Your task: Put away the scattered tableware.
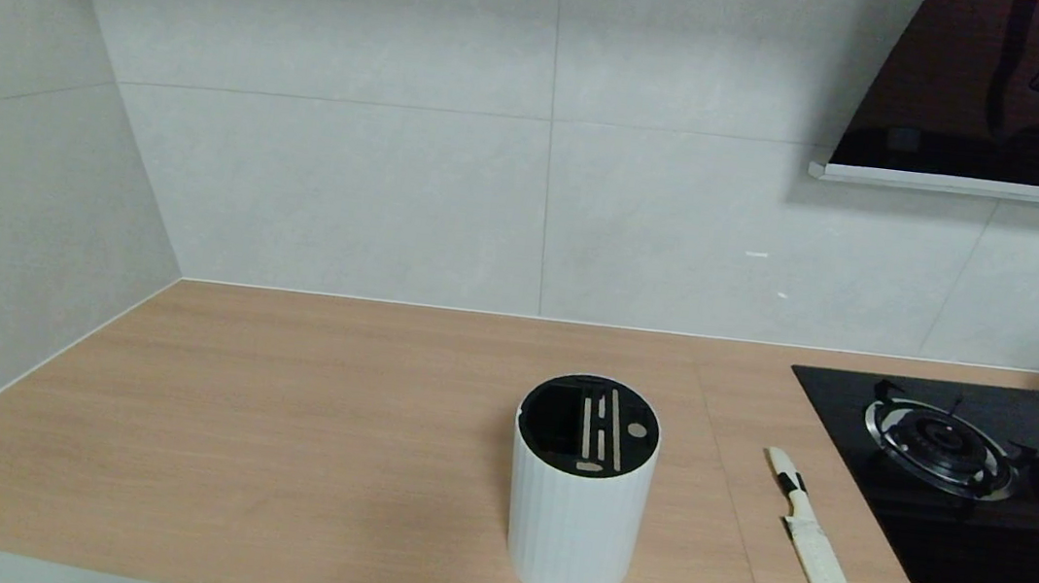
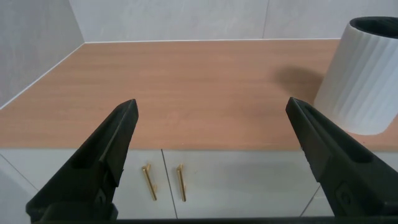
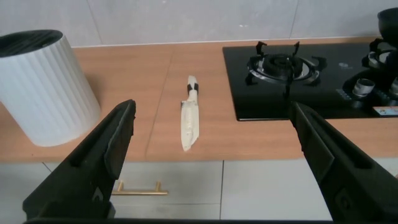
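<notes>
Pale wood forms the countertop (image 1: 318, 425), on which a white ribbed knife block (image 1: 580, 494) with a black slotted top is stood upright near the front edge. A white knife (image 1: 811, 550) is laid flat between the knife block and the black gas hob (image 1: 958, 478), touching neither, its blade toward the front edge. In the left wrist view, the left gripper (image 2: 211, 109) is held spread wide, nothing clasped. In the right wrist view, the right gripper (image 3: 212, 111) is likewise parted, and the knife is seen beyond the gap between its fingers.
</notes>
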You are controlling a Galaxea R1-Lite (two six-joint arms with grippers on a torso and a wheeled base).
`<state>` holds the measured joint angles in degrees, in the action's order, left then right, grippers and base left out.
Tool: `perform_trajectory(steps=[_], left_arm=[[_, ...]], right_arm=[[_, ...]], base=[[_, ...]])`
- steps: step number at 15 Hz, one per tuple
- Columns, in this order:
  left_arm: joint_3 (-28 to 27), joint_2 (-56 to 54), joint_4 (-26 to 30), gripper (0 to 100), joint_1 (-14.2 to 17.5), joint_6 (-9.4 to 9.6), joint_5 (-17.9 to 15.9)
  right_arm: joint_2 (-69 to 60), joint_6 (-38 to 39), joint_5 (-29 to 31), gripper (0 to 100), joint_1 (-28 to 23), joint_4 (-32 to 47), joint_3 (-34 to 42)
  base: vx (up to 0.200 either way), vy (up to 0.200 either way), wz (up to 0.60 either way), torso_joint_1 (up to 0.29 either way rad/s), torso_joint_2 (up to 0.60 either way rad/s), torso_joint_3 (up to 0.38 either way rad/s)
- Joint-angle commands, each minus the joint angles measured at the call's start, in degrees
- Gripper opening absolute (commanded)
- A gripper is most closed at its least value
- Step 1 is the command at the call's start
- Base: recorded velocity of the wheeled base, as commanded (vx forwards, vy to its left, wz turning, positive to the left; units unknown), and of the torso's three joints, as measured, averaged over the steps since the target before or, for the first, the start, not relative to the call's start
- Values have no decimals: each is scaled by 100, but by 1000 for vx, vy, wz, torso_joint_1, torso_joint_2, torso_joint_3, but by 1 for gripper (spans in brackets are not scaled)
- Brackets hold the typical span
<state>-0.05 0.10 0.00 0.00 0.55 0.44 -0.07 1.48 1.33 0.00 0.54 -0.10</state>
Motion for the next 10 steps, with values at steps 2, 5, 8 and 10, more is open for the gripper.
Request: perform_trajectory(steps=[2, 5, 8, 10], left_arm=[[-4, -1, 0, 100, 0, -2, 0], [-4, -1, 0, 100, 0, -11, 0], [5, -1, 0, 100, 0, -2, 0], [-4, -1, 0, 100, 0, -2, 0]], right_arm=[[7, -24, -1, 100, 0, -1, 1], [7, -165, -19, 100, 0, -1, 10], [7, -411, -19, 100, 0, -1, -8], [209, -358, -63, 100, 44, 25, -729]], base=[[0, 0, 0, 0, 0, 0], [0, 0, 0, 0, 0, 0], [0, 0, 0, 0, 0, 0], [0, 0, 0, 0, 0, 0]])
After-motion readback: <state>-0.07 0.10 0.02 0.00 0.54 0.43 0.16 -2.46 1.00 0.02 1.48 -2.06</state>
